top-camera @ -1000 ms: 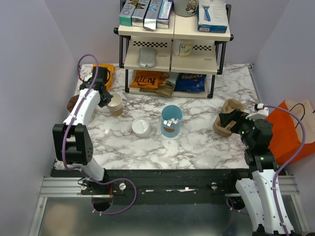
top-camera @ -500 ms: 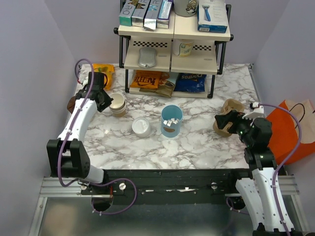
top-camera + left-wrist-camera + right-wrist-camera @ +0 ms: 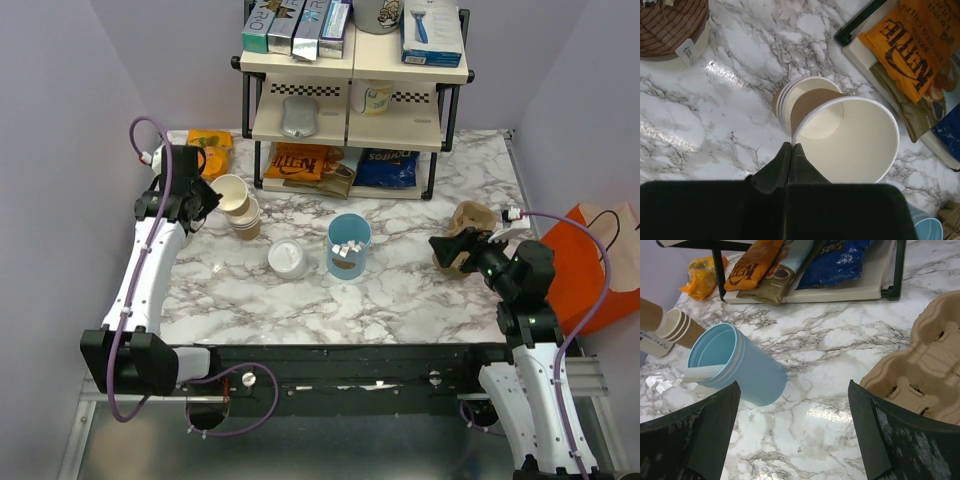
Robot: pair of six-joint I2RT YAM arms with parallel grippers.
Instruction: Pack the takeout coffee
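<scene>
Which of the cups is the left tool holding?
The single tan paper cup, open and lidless, has its rim pinched in the shut left tool. The nested stack of cups below it and the light-blue cup are not gripped.

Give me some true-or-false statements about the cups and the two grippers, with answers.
1. The left gripper pinches the rim of a paper cup. True.
2. The right gripper is shut on the cardboard carrier. False: it is open and holds nothing.
3. The white lid sits on the paper cup. False: it lies on the table, beside the blue cup.
4. The blue cup stands upright. True.
</scene>
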